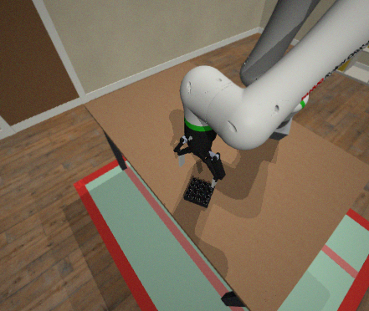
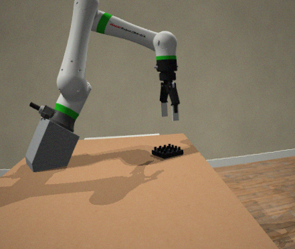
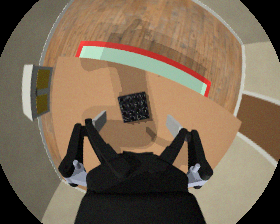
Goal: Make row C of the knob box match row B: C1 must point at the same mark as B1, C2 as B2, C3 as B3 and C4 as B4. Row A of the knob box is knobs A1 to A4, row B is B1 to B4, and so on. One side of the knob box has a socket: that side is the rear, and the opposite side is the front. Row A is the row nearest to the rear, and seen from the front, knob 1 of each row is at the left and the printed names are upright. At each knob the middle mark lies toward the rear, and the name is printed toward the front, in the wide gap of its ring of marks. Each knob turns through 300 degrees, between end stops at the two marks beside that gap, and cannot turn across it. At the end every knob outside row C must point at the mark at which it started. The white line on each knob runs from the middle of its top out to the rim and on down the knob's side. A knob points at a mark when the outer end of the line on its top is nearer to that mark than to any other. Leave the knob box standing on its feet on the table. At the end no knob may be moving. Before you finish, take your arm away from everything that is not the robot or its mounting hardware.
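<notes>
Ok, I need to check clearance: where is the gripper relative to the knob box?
In the exterior view the gripper hangs open, well above the knob box, which stands on the table near its far right edge.

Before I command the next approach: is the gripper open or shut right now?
Open. The gripper hangs well above the knob box, and in the wrist view its fingers stand spread wide with only the table and the box between them.
</notes>
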Motion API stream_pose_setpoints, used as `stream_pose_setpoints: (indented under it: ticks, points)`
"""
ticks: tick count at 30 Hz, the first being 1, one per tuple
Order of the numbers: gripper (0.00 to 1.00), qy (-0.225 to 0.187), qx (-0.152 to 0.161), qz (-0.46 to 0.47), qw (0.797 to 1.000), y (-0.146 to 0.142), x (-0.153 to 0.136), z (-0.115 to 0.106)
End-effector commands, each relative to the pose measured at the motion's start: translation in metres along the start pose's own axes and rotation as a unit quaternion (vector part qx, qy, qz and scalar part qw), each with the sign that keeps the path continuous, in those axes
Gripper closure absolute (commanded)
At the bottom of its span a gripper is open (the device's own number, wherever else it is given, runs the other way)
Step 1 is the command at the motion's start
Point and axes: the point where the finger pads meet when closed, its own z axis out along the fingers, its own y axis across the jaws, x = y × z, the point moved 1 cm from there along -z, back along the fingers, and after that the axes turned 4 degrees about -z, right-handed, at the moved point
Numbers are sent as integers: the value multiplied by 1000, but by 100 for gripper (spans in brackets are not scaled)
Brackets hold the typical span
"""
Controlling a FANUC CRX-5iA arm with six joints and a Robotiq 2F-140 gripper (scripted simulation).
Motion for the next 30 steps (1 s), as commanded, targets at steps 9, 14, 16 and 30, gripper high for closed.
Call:
stream_pose_setpoints:
  ticks: [9,14,16,30]
  points:
    - [0,0,0,0,1000,0,0,-20]
    - [0,0,0,0,1000,0,0,-20]
    - [0,0,0,0,1000,0,0,-20]
    - [0,0,0,0,1000,0,0,-20]
